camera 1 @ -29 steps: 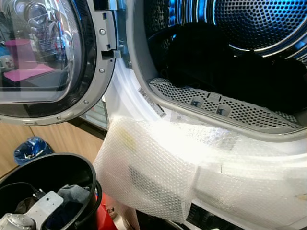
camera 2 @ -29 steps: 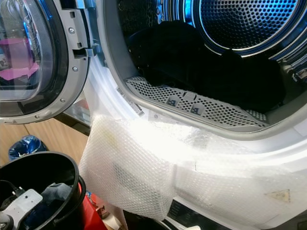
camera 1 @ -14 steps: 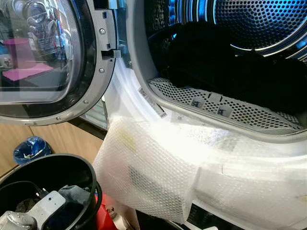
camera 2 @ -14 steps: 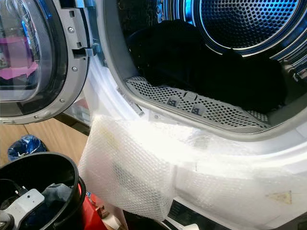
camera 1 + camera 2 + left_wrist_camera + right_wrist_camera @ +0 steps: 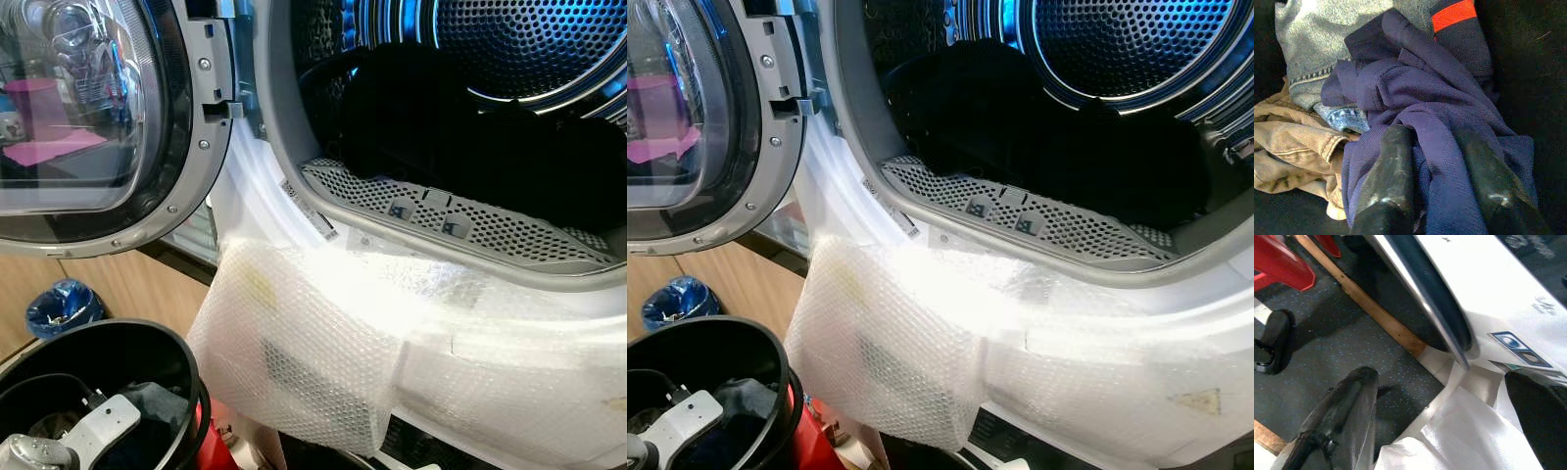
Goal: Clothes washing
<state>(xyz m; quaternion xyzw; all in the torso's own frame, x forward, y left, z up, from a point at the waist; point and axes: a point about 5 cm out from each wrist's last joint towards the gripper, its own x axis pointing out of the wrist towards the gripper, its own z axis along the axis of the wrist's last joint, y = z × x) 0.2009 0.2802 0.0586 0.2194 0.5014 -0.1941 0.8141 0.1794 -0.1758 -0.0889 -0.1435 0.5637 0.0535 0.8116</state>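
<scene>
The washer's door [image 5: 88,117] stands open at the left. Dark clothes [image 5: 441,127] lie inside the blue-lit drum [image 5: 529,49]. At the lower left is a black basket [image 5: 181,357], and my left arm's white wrist [image 5: 98,426] reaches down into it. In the left wrist view my left gripper [image 5: 1435,196] is open, its fingers [image 5: 1386,181] pressed into a navy garment [image 5: 1415,93] with a fold between them. Jeans [image 5: 1317,39], a tan garment [image 5: 1288,142] and a dark piece with a red stripe [image 5: 1452,14] lie around it. My right gripper [image 5: 1440,431] hangs open and empty low by the machine's front.
Bubble wrap [image 5: 323,343] drapes over the machine's front below the opening. A blue bag [image 5: 61,304] sits on the floor at the left. A red object [image 5: 211,441] stands beside the basket. A wooden strip [image 5: 1376,313] runs along the dark floor under the machine.
My left wrist has shifted a little to the right inside the basket. The view has moved slightly; the drum's clothes stay put.
</scene>
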